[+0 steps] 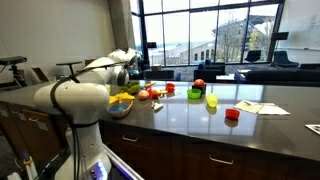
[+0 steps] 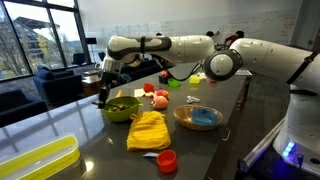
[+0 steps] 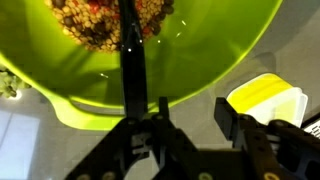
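Although the dark handle from the green bowl lies beside one jaw of the gripper, I cannot tell if the jaws hold it.

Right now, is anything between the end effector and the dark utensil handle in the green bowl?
Nothing visible. In the wrist view the dark utensil handle runs from the green bowl straight to the end effector, ending right beside it, and no other object lies between them. Whether they touch cannot be told.
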You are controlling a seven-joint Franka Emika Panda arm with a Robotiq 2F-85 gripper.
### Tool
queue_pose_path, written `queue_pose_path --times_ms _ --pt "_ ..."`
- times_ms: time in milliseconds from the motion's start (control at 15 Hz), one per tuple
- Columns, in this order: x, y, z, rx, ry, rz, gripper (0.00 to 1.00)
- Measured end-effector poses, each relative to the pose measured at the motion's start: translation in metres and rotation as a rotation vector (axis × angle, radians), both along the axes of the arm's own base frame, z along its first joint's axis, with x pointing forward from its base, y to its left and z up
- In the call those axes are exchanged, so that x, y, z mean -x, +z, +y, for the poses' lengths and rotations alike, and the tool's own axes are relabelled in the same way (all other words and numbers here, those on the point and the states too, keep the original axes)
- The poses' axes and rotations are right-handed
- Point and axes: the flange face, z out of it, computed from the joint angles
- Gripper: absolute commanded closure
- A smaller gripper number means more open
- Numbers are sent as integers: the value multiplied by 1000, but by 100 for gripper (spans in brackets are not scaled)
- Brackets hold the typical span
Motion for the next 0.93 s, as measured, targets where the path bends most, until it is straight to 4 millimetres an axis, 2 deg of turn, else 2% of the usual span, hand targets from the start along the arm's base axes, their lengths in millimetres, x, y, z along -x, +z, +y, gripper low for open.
queue_pose_path --times_ms 67,200,333,400,467,533,733,933 --pt "0 0 0 0 1 1 55" --pt "1 0 1 0 1 3 76" --pt "1 -1 1 0 2 4 89" --pt "1 -1 1 0 2 4 59" --pt "1 -2 1 1 2 5 52" --pt "1 -2 1 1 1 6 51" --pt "-4 0 1 20 -53 -37 36" --pt "-12 2 0 39 -129 -109 14"
